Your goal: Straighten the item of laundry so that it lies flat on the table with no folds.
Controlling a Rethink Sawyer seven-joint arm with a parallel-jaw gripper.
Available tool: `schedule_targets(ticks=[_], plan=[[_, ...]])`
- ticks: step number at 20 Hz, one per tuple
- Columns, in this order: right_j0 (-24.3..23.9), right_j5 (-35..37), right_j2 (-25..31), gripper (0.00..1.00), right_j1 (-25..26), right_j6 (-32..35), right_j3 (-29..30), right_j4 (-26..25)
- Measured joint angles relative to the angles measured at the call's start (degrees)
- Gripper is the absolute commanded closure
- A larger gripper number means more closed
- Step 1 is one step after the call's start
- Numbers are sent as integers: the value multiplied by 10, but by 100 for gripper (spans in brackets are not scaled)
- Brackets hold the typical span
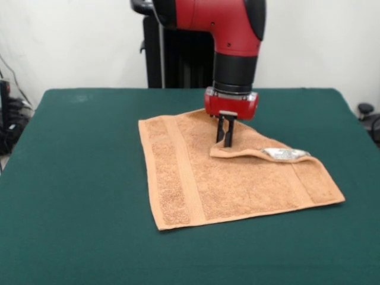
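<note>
The orange-tan terry towel (231, 175) lies on the dark green table (71, 178), mostly flat, with a woven band running down its left part. Its far right corner is folded over toward the middle, forming a flap (249, 153) with a small white tag (285, 154) showing on top. My gripper (225, 141) comes straight down from the red arm and its dark fingers stand close together at the flap's folded corner, touching the cloth. I cannot tell whether cloth is pinched between them.
The robot's black pedestal (178, 59) stands behind the table's far edge. Cables and dark gear (12, 119) sit off the table's left side, and a dark object (367, 113) is off its right side.
</note>
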Motion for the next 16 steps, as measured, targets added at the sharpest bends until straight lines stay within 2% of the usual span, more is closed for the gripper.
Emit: schedule_targets(ticks=[8,16], plan=[[18,-28,-10,100,3,0,12,9],[73,-50,-17,100,2,0,53,59]])
